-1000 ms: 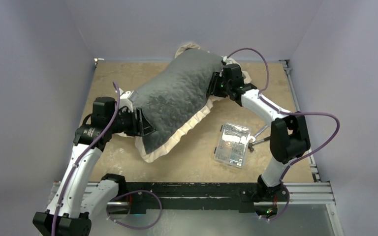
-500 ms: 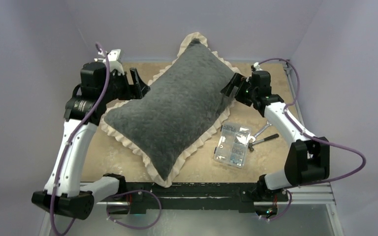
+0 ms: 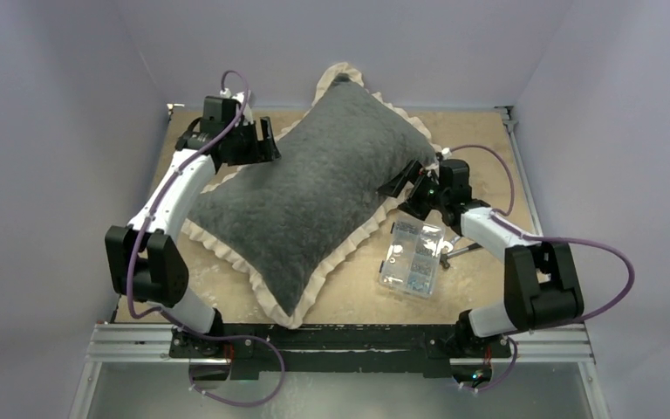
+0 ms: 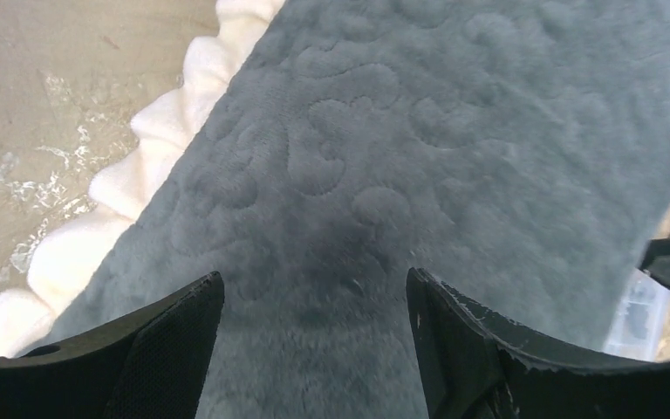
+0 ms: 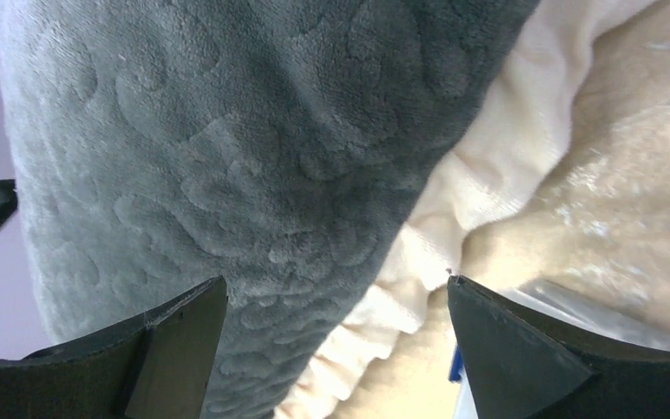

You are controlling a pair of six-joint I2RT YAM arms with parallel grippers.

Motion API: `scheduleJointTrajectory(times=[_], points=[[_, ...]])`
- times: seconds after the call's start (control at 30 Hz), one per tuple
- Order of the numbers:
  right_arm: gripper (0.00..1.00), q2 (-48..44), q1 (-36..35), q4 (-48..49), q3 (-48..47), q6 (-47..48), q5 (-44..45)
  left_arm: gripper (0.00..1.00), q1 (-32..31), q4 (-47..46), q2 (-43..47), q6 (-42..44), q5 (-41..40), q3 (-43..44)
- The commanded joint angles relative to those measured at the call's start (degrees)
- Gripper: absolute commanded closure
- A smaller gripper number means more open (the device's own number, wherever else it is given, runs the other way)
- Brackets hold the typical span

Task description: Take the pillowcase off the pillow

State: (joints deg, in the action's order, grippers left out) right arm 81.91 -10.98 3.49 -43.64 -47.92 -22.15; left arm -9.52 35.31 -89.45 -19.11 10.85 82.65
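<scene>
Pillowcase point(image 3: 314, 196) now flat on table point(image 3: 480, 140)

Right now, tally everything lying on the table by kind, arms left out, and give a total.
Frilled grey pillowcase, stuffed: 1
Clear plastic box: 1
Hand tools, partly hidden by the right arm: 2 visible
Total: 4

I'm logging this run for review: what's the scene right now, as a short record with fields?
pillowcase: grey face up, cream frill around, diagonal on table
pillow: hidden; the cover looks stuffed
left gripper: open, at its far-left edge
right gripper: open, at its right frill
nearby: clear plastic box, right of the pillowcase
</scene>
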Motion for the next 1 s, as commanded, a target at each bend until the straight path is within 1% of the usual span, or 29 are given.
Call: scheduleJointTrajectory(times=[0.0, 0.13, 0.27, 0.33, 0.37, 0.43, 0.5, 0.57, 0.63, 0.67, 0.8, 0.87, 0.97], points=[[0.01, 2.4, -0.7, 12.9, 1.5, -4.9, -4.3, 0.26, -0.2, -3.4, -2.9, 0.9, 0.2, -0.5], [0.01, 8.3, -2.1, 17.8, 0.2, -6.8, -5.9, 0.3, -0.1, -6.3, -3.5, -1.0, 4.2, -7.4], [0.01, 13.5, -6.1, 23.1, -1.8, -8.1, -6.4, 0.35, -0.2, -9.8, -2.8, -3.9, 9.5, -14.3], [0.01, 16.2, -8.3, 24.3, -3.9, -8.1, -6.4, 0.36, -0.4, -10.9, -1.9, -4.8, 10.4, -17.2], [0.03, 17.5, -9.3, 25.4, -5.0, -8.3, -6.7, 0.37, -0.4, -11.4, -1.4, -5.1, 10.7, -18.5], [0.11, 19.5, -10.8, 27.5, -6.4, -9.1, -7.6, 0.39, -0.5, -12.3, -0.4, -5.7, 11.4, -20.7], [0.24, 20.4, -11.8, 29.8, -7.1, -10.2, -8.5, 0.4, -0.7, -12.9, 0.5, -6.1, 12.0, -22.5], [0.42, 20.3, -12.3, 30.5, -7.9, -10.6, -9.1, 0.43, -0.8, -13.2, 1.4, -6.4, 12.1, -23.7], [0.64, 19.1, -12.4, 29.8, -8.9, -10.6, -9.3, 0.45, -1.1, -13.8, 2.4, -7.0, 12.1, -24.6], [0.72, 18.0, -12.4, 28.7, -9.5, -10.5, -9.3, 0.45, -1.3, -14.1, 3.1, -7.4, 12.4, -24.9], [1.0, 13.4, -12.5, 19.9, -14.2, -6.0, -7.6, 0.47, -2.4, -15.1, 4.5, -9.0, 12.9, -24.3], [1.0, 11.0, -12.5, 14.9, -17.3, -3.3, -6.2, 0.47, -3.4, -15.9, 4.8, -10.1, 13.2, -23.4], [1.0, 7.6, -12.5, 7.3, -22.6, 0.2, -4.0, 0.48, -6.4, -17.7, 4.7, -12.2, 13.5, -21.6]])
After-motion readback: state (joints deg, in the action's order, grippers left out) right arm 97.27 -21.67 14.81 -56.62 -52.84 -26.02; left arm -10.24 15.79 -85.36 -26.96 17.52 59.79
